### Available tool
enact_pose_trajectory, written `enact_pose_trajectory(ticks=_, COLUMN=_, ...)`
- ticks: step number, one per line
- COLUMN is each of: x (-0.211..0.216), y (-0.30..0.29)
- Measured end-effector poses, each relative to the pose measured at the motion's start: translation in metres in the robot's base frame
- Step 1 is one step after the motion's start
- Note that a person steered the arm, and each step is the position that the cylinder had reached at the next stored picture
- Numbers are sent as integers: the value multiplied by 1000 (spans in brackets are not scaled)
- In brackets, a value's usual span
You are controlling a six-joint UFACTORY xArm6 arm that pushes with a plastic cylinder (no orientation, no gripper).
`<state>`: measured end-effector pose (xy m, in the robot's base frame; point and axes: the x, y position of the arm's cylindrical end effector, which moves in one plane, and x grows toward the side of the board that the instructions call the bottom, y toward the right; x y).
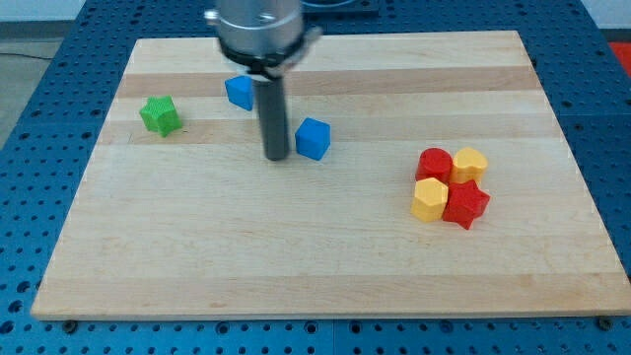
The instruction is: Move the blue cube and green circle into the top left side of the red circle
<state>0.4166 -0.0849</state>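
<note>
My tip (276, 156) rests on the board just left of a blue cube (314, 138), a small gap between them. A second blue block (239, 92) lies up and left of the rod, partly behind it. A green star-shaped block (160, 115) sits at the view's left. The red circle (434, 163) is at the view's right, top-left in a cluster with a yellow block (470, 164), a yellow block (429, 199) and a red star-shaped block (465, 204). No green circle shows.
The wooden board (315, 266) lies on a blue perforated table (39, 118). The arm's grey body (258, 30) hangs over the board's top edge.
</note>
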Motion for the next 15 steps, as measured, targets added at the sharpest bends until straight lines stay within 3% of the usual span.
enact_pose_trajectory(ticks=1, x=-16, y=15)
enact_pose_trajectory(ticks=2, x=9, y=109)
enact_pose_trajectory(ticks=3, x=28, y=155)
enact_pose_trajectory(ticks=4, x=2, y=118)
enact_pose_trajectory(ticks=5, x=-9, y=124)
enact_pose_trajectory(ticks=6, x=7, y=186)
enact_pose_trajectory(ticks=7, x=24, y=191)
enact_pose_trajectory(ticks=8, x=13, y=154)
enact_pose_trajectory(ticks=9, x=-38, y=136)
enact_pose_trajectory(ticks=10, x=-121, y=110)
enact_pose_trajectory(ticks=12, x=-209, y=-55)
enact_pose_trajectory(ticks=13, x=-170, y=-81)
enact_pose_trajectory(ticks=15, x=-93, y=-44)
